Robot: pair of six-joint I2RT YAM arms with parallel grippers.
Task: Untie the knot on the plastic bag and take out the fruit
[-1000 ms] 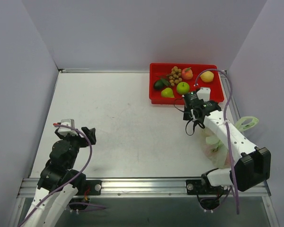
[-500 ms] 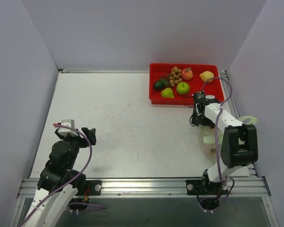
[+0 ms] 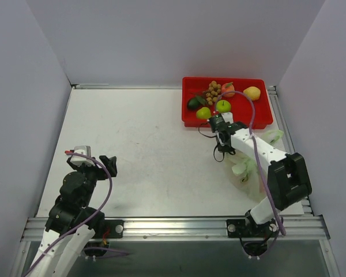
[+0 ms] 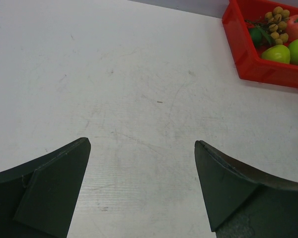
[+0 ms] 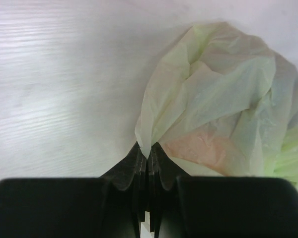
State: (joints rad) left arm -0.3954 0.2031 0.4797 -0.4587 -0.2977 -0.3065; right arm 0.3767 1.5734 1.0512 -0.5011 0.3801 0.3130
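Observation:
The pale green plastic bag (image 5: 213,94) lies crumpled on the table at the right (image 3: 244,169), partly under my right arm. My right gripper (image 5: 148,154) is shut on a pinched fold of the bag's edge; from above it sits just below the red tray (image 3: 221,150). A pinkish fruit (image 5: 208,145) shows faintly through the film. I cannot make out the knot. My left gripper (image 4: 141,145) is open over bare table at the near left (image 3: 109,165), holding nothing.
The red tray (image 3: 185,118) at the back right holds several fruits: a green apple (image 3: 223,106), a tan longan cluster (image 3: 213,90), a yellow fruit (image 3: 252,92). The tray's corner (image 4: 238,54) also appears in the left wrist view. Walls enclose the table.
My right gripper went from open to shut, pinching the bag's edge, and the arm swung left with it. The bag shifted with it. The left arm stayed still.

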